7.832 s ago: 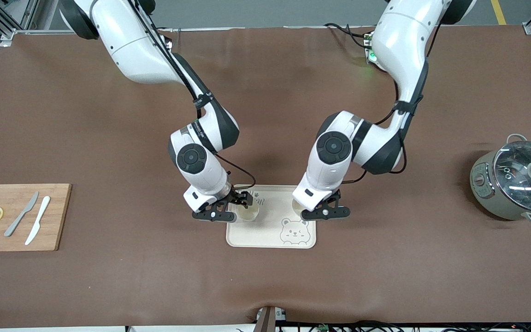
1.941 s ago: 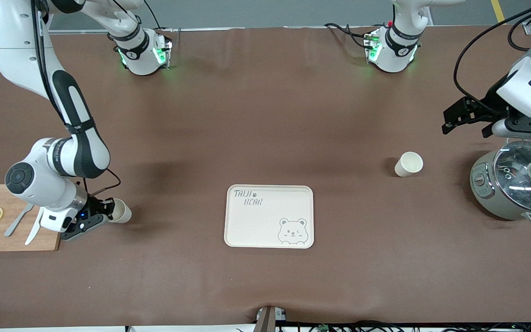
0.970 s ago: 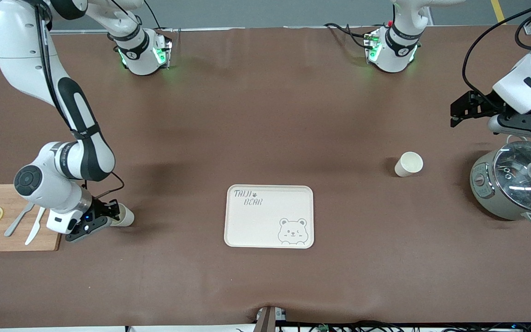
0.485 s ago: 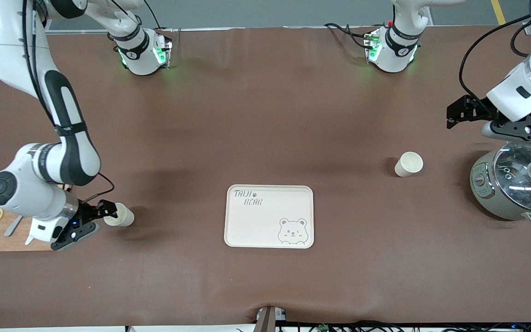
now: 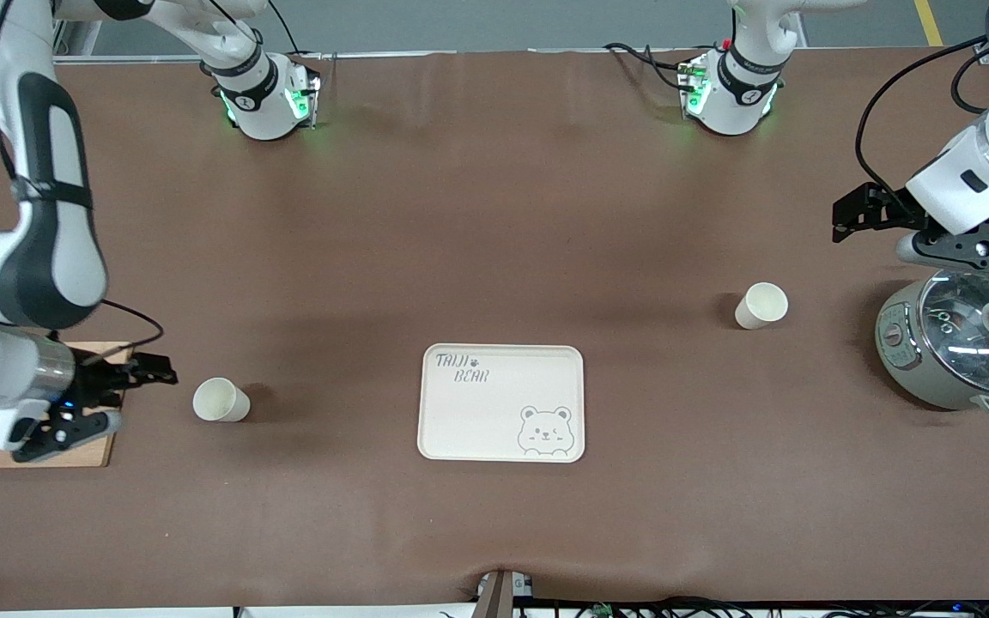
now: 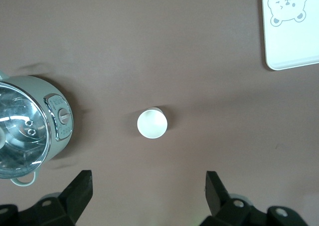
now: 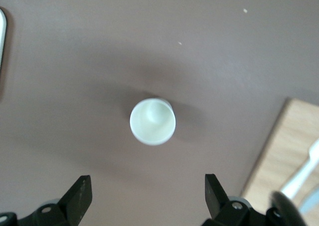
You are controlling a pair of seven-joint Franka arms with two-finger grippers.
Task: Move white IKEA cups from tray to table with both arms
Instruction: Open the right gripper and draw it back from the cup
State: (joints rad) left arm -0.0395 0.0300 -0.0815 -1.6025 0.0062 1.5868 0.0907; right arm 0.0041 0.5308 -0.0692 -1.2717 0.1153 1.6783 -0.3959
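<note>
Cups: one (image 5: 221, 400) on surface near cutting board (image 5: 91, 451), other (image 5: 761, 305) near pot (image 5: 962, 348); tray (image 5: 501, 403) bare | light, stiff, tippable; grip sidewalls | left pincer (image 5: 924, 230), right pincer (image 5: 104, 396) apart, empty

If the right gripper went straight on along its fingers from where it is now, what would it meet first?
Judging by its wrist view, the right gripper, open, points down at the brown cloth-covered table, with the small cream-white tapered cup just ahead of its fingers. It would probably meet the cup first; depth is unclear.
</note>
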